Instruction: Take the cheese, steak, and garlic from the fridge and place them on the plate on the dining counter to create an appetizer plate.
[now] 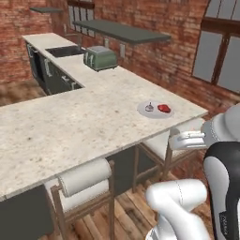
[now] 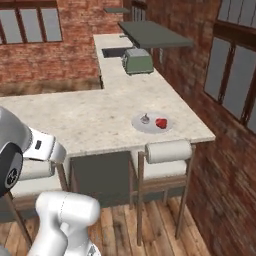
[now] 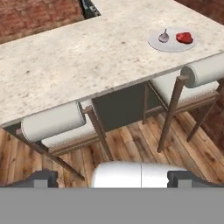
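in the left base view the plate sits near the far right end of the dining counter, with the garlic and the steak lying on it, just apart from each other. a toaster stands further back along the counter, and two stools are tucked under the near edge. no cheese is on the plate, so that piece looks like what is left to fetch

in the right base view the plate shows close to the counter's right corner, the garlic left of the steak

in the hand view the gripper hangs low in front of the counter, over the wooden floor, its jaws spread wide with nothing between them. the plate lies at the upper right

the cheese should be a firm, light wedge, likely a bit slick; pinching its two flat sides near the thick end seems safest
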Available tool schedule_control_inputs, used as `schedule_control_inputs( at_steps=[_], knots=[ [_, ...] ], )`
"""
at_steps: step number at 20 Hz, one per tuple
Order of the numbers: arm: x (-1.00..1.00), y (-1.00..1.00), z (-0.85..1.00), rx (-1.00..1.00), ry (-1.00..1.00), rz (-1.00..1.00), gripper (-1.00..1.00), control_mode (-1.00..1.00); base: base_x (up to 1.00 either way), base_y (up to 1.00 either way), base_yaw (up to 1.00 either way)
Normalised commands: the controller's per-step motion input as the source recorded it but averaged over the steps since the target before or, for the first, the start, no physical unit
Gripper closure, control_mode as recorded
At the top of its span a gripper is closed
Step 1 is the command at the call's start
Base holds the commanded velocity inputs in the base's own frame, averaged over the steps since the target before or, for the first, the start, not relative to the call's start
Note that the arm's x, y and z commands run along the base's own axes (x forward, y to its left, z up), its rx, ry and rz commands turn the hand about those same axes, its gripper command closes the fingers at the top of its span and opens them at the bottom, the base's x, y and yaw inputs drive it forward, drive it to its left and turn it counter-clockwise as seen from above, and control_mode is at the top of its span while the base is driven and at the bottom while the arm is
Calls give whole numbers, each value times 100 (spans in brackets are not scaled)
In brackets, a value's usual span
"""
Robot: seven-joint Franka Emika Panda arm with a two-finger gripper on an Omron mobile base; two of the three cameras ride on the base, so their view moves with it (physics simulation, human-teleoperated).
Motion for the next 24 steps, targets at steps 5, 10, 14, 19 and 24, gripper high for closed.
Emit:
schedule_control_inputs(
  at_steps=[5,10,14,19,24],
  knots=[
    [0,0,0,0,0,0,-100,100,-16,50,90],
    [0,0,0,0,0,0,-100,100,-37,100,65],
    [0,0,0,0,0,0,-100,100,-19,100,47],
    [0,0,0,0,0,0,-100,100,1,100,32],
    [0,0,0,0,0,0,-100,100,52,100,12]
  ],
)
